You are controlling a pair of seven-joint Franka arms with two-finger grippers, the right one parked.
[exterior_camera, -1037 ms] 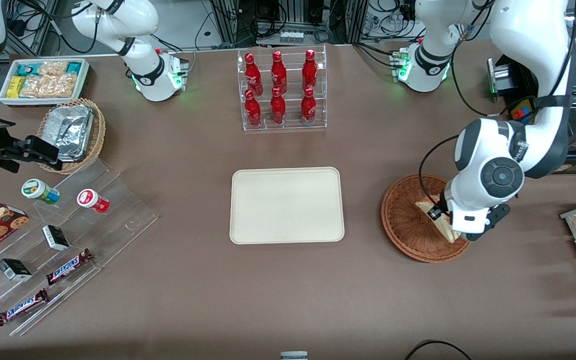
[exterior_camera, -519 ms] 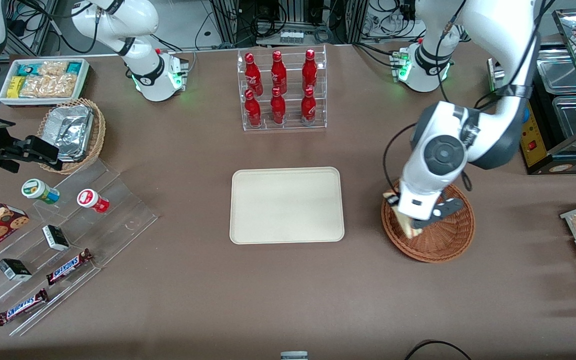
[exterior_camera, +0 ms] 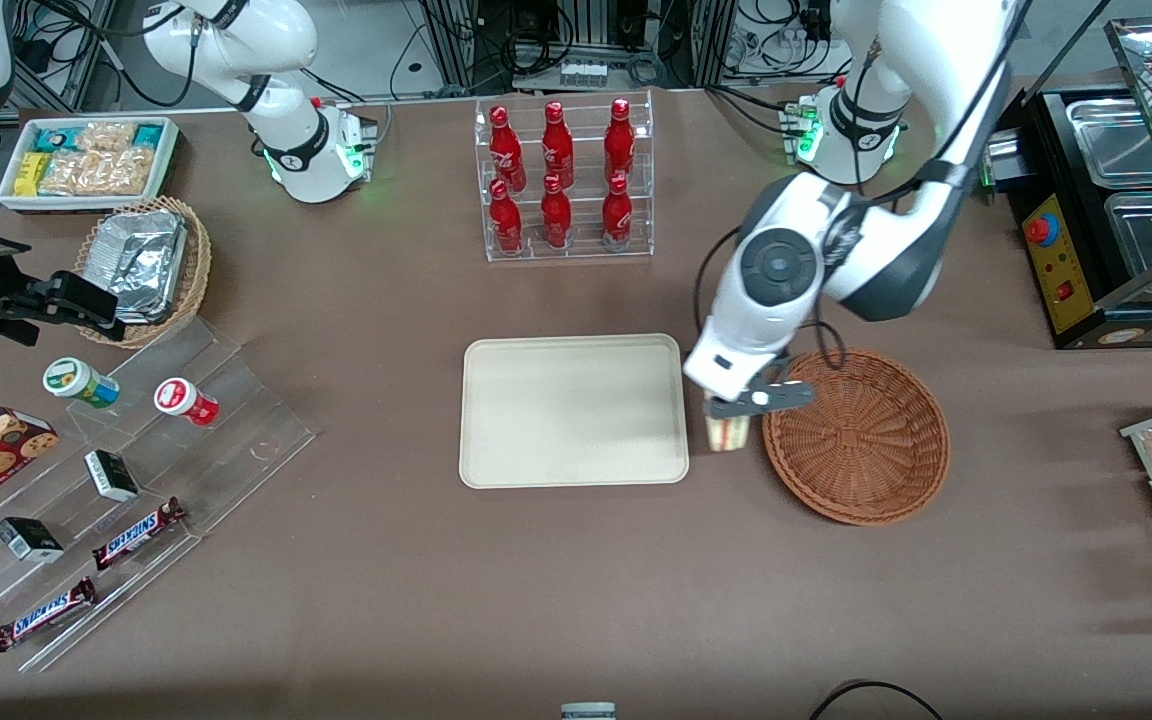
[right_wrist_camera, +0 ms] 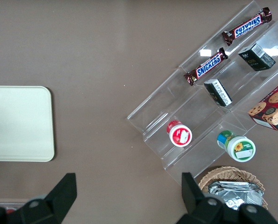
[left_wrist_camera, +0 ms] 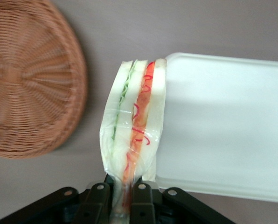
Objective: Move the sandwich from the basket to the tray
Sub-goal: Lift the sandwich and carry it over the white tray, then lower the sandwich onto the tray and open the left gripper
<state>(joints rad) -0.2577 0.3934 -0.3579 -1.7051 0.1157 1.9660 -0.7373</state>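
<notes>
Clear film wraps the sandwich (left_wrist_camera: 134, 121), pinched by its narrow end between the closed fingers (left_wrist_camera: 140, 201) of the left gripper (exterior_camera: 733, 412), hanging over the tabletop between wicker basket (exterior_camera: 856, 435) and cream tray (exterior_camera: 574, 411); the slick wrap could slip from that small grip, or a release now could drop it onto the tray's rim or beside it.
</notes>
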